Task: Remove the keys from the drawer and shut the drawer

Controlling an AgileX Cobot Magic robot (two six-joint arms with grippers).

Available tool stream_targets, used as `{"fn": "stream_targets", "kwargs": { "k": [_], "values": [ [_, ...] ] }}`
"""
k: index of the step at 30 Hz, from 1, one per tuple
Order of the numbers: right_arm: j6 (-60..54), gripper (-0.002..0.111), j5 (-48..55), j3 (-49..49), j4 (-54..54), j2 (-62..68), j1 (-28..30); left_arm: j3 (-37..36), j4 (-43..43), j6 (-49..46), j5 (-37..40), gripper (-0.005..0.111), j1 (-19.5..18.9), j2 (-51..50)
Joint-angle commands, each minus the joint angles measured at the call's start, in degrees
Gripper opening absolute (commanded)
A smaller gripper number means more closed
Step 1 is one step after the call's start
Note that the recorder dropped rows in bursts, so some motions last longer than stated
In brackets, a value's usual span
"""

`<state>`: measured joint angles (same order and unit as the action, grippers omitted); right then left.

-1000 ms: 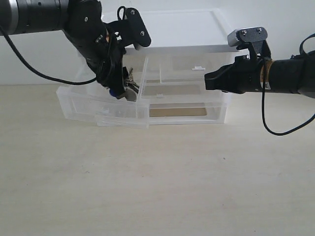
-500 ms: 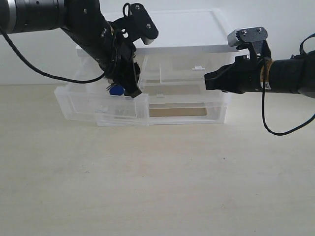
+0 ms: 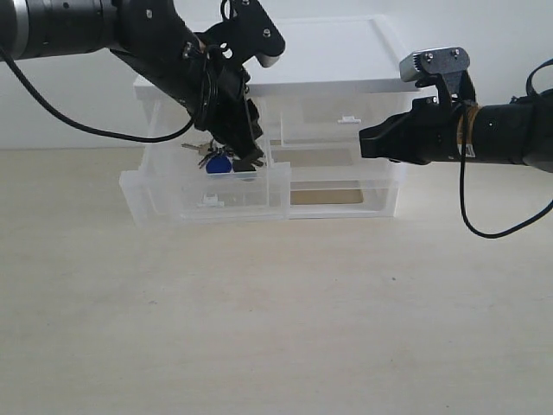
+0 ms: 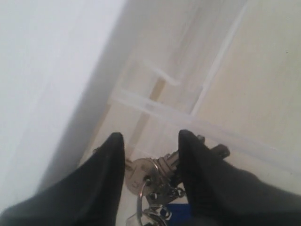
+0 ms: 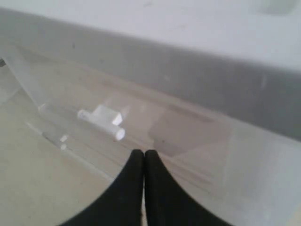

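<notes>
My left gripper (image 3: 250,159) is part open over the keys (image 3: 218,162), a silver bunch with a blue tag. They lie inside the pulled-out clear drawer (image 3: 168,204), whose white tab handle (image 3: 207,201) faces forward. In the left wrist view the keys (image 4: 149,173) lie beneath the parted black fingers (image 4: 110,155), with the drawer's wall (image 4: 155,107) beyond them. My right gripper (image 3: 363,143) is shut on nothing and hovers in front of the unit's upper right drawer (image 3: 346,134). In the right wrist view its tips (image 5: 143,154) are pressed together.
The clear drawer unit has a white top (image 3: 328,52) and stands against the back wall. A full-width drawer (image 3: 346,197) lies below, pushed in. The upper right drawer's tab handle (image 5: 104,117) is close to my right fingertips. Pale wooden tabletop (image 3: 276,328) stretches in front.
The left gripper has swung to the right. The open drawer has shifted right and now sits squarer to the unit. The right arm has not moved.
</notes>
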<state>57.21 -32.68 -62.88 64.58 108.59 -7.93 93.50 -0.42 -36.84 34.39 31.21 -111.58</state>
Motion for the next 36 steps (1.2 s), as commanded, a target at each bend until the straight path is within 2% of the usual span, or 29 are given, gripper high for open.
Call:
{"fn": "stream_targets", "kwargs": {
  "k": [1,8,14,21,25,27,28,29,36],
  "values": [
    [-0.36,0.000,3.85,-1.16,-4.72,0.03,1.07,-0.17,3.03,0.03,2.07,0.038,-0.06,2.04],
    [-0.36,0.000,3.85,-1.16,-4.72,0.03,1.07,-0.17,2.91,-1.97,8.10,0.053,-3.06,5.17],
    [-0.36,0.000,3.85,-1.16,-4.72,0.03,1.07,-0.17,-0.47,-10.97,8.10,0.054,-5.88,2.89],
    [-0.36,0.000,3.85,-1.16,-4.72,0.03,1.07,-0.17,-4.34,-19.86,5.45,0.054,-6.02,0.21],
    [-0.36,0.000,3.85,-1.16,-4.72,0.03,1.07,-0.17,-4.93,-20.61,2.83,0.053,-6.02,-1.07],
    [-0.48,0.000,3.85,-1.16,-4.72,0.03,1.07,-0.17,-4.93,-21.29,2.73,0.037,-6.02,-1.07],
    [-0.60,0.000,3.85,-1.16,-4.72,0.03,1.07,-0.17,-4.69,-22.66,3.81,0.015,-6.02,-1.07],
    [-0.60,0.000,3.85,-1.16,-4.72,0.03,1.07,-0.17,-4.69,-23.68,4.94,0.005,-6.02,-1.07],
    [-0.71,0.000,3.85,-1.16,-4.82,0.13,1.07,-0.17,-6.04,-23.94,9.96,0.004,-6.02,-0.58]
  ]
}}
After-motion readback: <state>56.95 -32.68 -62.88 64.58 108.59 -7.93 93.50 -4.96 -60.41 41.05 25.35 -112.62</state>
